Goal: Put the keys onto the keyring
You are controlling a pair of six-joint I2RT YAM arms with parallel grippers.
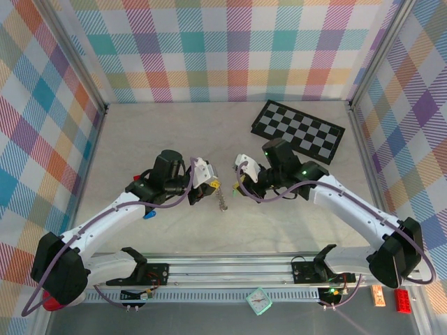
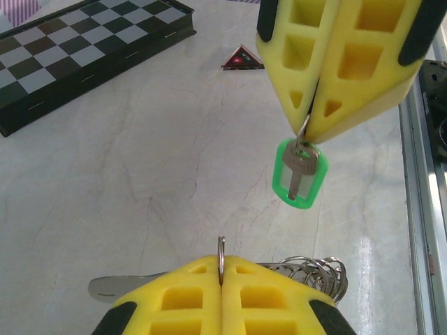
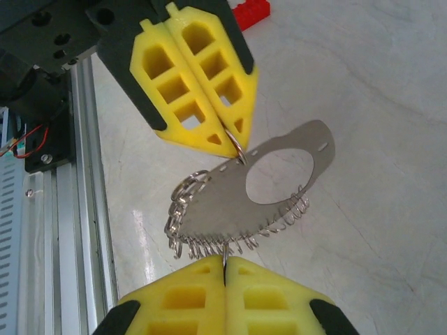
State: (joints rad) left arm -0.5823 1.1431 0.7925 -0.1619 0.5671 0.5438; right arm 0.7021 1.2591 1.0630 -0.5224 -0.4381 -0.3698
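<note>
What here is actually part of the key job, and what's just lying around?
Part of the job: green key, held by the right end effector; keyring, held by the left end effector.
Lying about: chequered board, red brick, small clock.

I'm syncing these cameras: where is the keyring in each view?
Top external: keyring mid-picture, just beside the left gripper.
Left wrist: keyring low, right of centre, behind the left gripper.
Right wrist: keyring at centre, hanging under the left gripper.
Shared landmark: the left gripper, shut on the keyring's small ring.
</note>
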